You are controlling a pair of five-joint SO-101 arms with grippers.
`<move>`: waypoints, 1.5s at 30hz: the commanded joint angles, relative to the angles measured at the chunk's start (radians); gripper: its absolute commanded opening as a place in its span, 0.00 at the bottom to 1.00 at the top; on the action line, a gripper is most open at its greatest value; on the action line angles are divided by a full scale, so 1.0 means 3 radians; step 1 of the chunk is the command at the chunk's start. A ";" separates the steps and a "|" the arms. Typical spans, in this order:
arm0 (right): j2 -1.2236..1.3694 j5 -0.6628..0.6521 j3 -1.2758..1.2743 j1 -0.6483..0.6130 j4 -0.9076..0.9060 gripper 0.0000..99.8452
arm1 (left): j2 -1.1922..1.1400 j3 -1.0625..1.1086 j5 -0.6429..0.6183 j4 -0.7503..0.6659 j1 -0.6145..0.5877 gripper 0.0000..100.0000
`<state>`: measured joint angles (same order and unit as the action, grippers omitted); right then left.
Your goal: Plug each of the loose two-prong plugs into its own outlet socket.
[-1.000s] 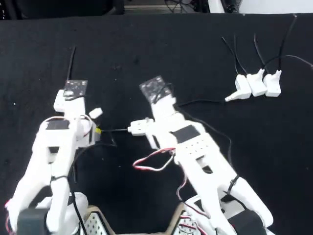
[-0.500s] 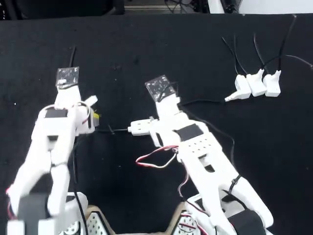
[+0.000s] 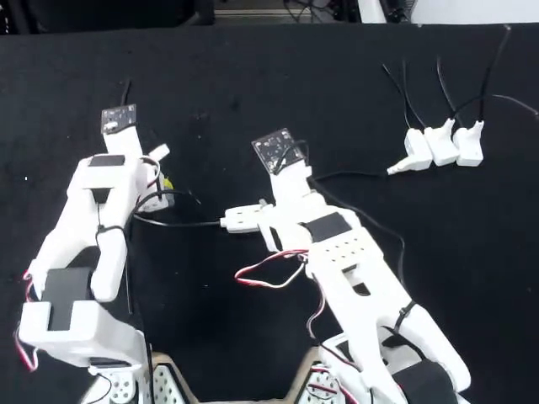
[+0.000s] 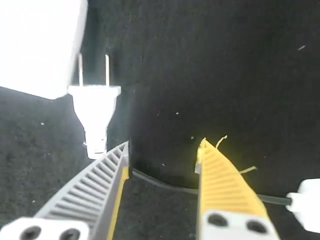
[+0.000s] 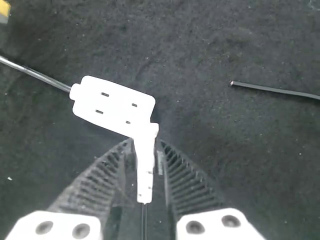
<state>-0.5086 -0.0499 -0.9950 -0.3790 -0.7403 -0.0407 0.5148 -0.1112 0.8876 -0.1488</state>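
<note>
Left gripper (image 4: 163,145) is open and empty, with the black cable (image 4: 160,181) crossing its gap. Loose plug (image 4: 95,107) lies on the left half of the table (image 3: 253,76), just past the grey fingertip (image 4: 117,160) and off to that side of the gap, not in it. Its long axis roughly follows your reach line, prongs pointing away. Left arm is nearer, so I'd shift sideways toward that finger before closing. Right gripper (image 5: 145,144) is clamped on a second plug (image 5: 145,175) butted against the outlet block (image 5: 112,105) mid-table. Can't tell if it's seated.

Even bright light, glare on white plug (image 4: 95,107), matte black table (image 3: 253,76)
</note>
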 commanded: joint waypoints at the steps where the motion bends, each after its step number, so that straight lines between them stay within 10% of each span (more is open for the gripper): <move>1: -0.0166 -0.0041 0.0018 0.0077 -0.0010 0.01 | -0.0066 -0.0079 0.0118 0.0026 0.0013 0.22; 25: -0.0166 -0.0051 0.0028 0.0082 -0.0051 0.01 | 0.0823 0.0084 0.0639 0.1263 0.0049 0.22; 45: -0.0616 -0.1048 0.0197 -0.0481 -0.1248 0.01 | 0.1033 0.1363 0.0425 -0.0368 -0.0345 0.22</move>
<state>-0.5976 -0.2938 -1.0058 -0.5109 -0.9920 0.2570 0.9122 0.0575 0.8216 -0.2302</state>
